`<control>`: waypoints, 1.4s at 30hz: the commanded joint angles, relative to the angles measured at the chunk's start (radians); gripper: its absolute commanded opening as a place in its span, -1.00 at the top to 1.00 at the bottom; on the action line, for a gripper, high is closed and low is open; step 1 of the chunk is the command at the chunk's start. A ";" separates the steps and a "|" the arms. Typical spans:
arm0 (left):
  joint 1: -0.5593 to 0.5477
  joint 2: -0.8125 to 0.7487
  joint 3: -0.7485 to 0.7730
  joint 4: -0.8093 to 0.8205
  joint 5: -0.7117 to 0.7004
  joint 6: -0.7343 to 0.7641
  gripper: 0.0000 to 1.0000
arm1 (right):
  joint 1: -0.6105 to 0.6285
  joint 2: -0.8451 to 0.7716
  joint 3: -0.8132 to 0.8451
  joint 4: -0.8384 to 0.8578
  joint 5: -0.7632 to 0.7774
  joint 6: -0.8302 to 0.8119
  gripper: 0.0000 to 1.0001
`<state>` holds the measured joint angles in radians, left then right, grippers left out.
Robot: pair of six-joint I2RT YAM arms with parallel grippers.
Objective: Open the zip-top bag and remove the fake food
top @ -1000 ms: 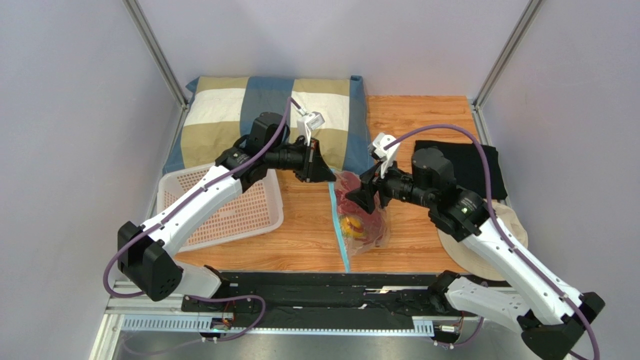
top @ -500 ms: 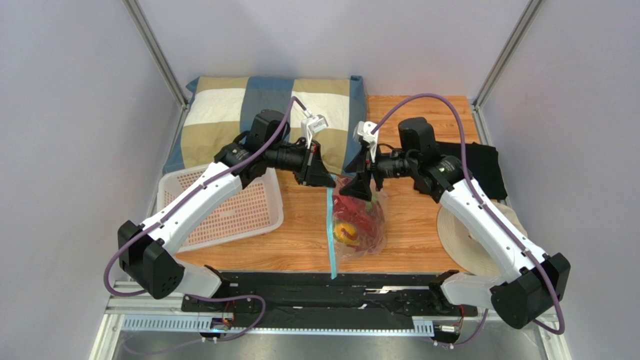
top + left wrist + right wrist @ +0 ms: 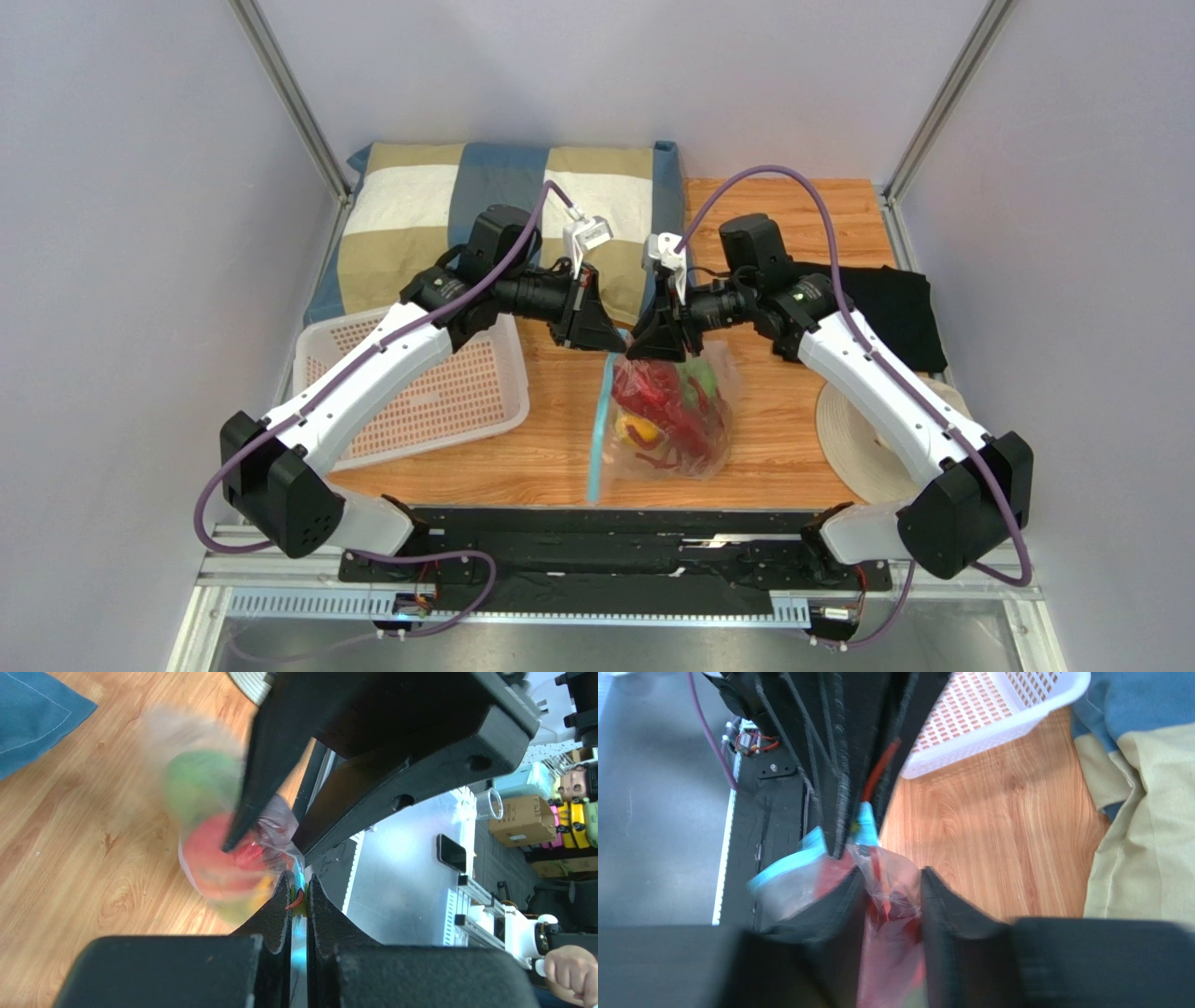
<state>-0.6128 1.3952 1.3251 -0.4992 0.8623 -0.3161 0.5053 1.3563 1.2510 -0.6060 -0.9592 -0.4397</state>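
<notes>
The clear zip-top bag (image 3: pixel 697 437) hangs tilted over the wooden table between both grippers, its light blue zipper strip (image 3: pixel 602 427) running down its left side. Inside show the fake food: a red lobster (image 3: pixel 679 402) and a yellow piece (image 3: pixel 638 430). My left gripper (image 3: pixel 606 342) is shut on the top of the zipper strip (image 3: pixel 300 882). My right gripper (image 3: pixel 659 345) sits just to its right, its jaws closing on crinkled plastic of the bag (image 3: pixel 889 899) with red showing through. In the left wrist view the bag (image 3: pixel 224 868) is blurred, with green and red shapes inside.
A white perforated basket (image 3: pixel 421 399) sits at the left under the left arm. A plaid pillow (image 3: pixel 421 210) lies along the back, a black cloth (image 3: pixel 898 301) at the right, and a round beige mat (image 3: pixel 856 455) beneath the right arm.
The right arm swung left to the bag's top and its jaws are closing on the plastic. The bag spread and its lower end shifted left. The left gripper stayed put.
</notes>
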 commanded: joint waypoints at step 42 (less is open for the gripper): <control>-0.004 -0.208 -0.264 0.153 -0.183 -0.083 1.00 | -0.067 -0.077 -0.240 0.421 -0.036 0.379 0.54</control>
<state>-0.6121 1.2240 0.9909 -0.2092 0.6071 -0.4725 0.4679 1.3289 0.9756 -0.0799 -0.9653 0.1528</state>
